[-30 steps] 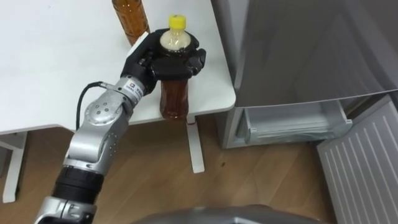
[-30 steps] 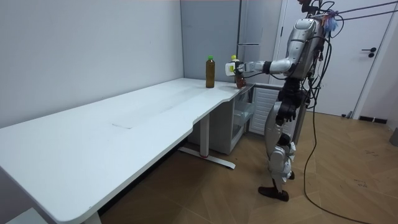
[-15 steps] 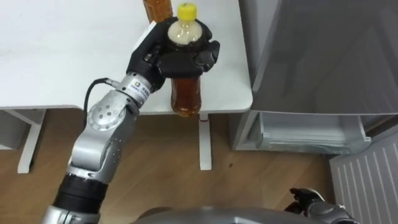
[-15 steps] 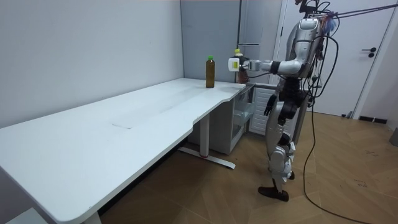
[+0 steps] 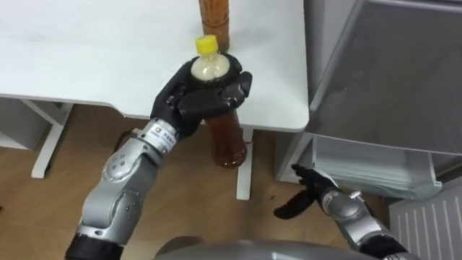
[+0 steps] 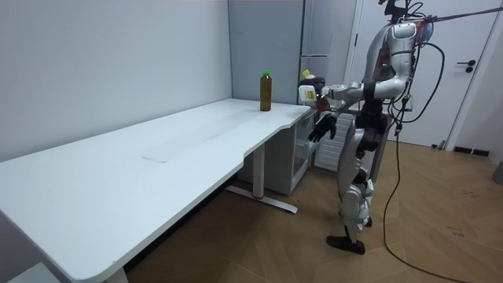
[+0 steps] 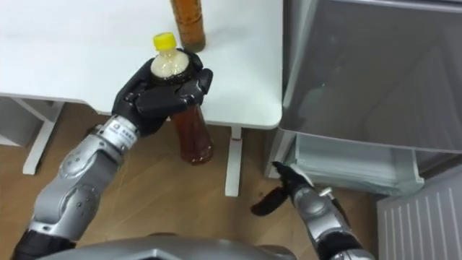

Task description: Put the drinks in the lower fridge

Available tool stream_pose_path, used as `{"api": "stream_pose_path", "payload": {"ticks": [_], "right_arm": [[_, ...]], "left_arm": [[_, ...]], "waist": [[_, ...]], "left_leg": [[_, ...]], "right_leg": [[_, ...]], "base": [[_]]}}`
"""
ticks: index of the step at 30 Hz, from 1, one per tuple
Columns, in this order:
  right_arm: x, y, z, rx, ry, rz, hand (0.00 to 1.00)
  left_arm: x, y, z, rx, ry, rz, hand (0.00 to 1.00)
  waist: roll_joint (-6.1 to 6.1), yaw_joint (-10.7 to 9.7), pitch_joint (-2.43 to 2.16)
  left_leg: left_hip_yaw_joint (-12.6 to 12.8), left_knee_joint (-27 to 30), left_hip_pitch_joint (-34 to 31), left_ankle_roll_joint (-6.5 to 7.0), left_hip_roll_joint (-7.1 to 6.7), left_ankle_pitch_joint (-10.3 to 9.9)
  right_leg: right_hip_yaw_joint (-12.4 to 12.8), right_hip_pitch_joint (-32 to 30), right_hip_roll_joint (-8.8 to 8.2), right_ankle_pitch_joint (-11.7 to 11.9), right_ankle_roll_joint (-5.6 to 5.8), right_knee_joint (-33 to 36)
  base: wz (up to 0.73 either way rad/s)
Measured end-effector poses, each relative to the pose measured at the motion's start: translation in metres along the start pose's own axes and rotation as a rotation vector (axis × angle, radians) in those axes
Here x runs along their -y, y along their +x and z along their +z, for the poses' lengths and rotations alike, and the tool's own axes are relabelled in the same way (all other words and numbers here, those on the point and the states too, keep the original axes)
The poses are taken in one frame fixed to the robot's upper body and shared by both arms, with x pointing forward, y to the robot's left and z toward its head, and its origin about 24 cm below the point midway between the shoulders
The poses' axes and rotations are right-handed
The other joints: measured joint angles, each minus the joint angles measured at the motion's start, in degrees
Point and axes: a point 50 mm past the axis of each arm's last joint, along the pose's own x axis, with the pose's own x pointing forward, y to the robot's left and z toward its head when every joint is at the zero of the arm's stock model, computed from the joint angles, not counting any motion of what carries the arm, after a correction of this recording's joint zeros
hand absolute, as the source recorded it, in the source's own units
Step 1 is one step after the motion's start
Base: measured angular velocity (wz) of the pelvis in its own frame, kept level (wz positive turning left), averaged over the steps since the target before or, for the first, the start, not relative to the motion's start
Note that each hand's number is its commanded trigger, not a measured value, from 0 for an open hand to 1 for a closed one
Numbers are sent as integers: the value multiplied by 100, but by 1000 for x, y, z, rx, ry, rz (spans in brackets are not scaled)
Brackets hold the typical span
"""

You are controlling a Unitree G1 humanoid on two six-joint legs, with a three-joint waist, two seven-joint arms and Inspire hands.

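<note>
Step in hand, as we read it: the carry from table to fridge, first of two drinks. The clear plastic bottle of brown drink with a yellow cap [image 5: 225, 137] hangs upright in the left hand [image 5: 196, 100], just off the near edge of the white table [image 5: 86, 50], with bare floor under it. The left hand's fingers and thumb wrap round the bottle's shoulder just below the cap, and the body hangs free beneath. The forearm comes up from the near left, wrist bent toward the table. The right hand [image 5: 309, 189] sits low at the near right, fingers loose and spread, holding nothing, in front of the fridge's lower opening. A second brown bottle [image 5: 214, 18] stands on the table at the far side, beyond the held one. To the right stands the grey fridge [image 5: 390, 72]; its lower compartment [image 5: 368, 162] is open, pale interior showing. In the room view the robot stands at the table's end, beside the fridge. We judge the next move calls for bringing the open right hand in to the bottle, to take it over from the left hand.
</note>
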Motion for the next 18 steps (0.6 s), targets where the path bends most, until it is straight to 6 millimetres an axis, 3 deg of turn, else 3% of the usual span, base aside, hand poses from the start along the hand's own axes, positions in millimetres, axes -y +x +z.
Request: {"api": "stream_pose_path", "payload": {"ticks": [7,12,18], "right_arm": [[-6,-3,18,86,-28,55,0],[-5,-6,36,163,-47,104,0],[-5,-12,59,270,-52,168,0]], "left_arm": [[-3,-5,-15,-46,-68,17,100],[-7,-7,-21,-76,-57,34,100],[-9,-7,-24,-122,69,46,100]], "waist": [[-16,-7,14],[-153,-1,90],[-180,113,85]], "left_leg": [[-1,12,-79,19,-17,13],[-18,74,-94,20,-26,13],[-17,135,-178,39,-30,-16]], "right_leg": [[86,-46,1,-9,6,9],[55,-66,-3,-9,6,13],[48,-114,-9,-10,13,22]], "base": [[0],[1],[0]]}}
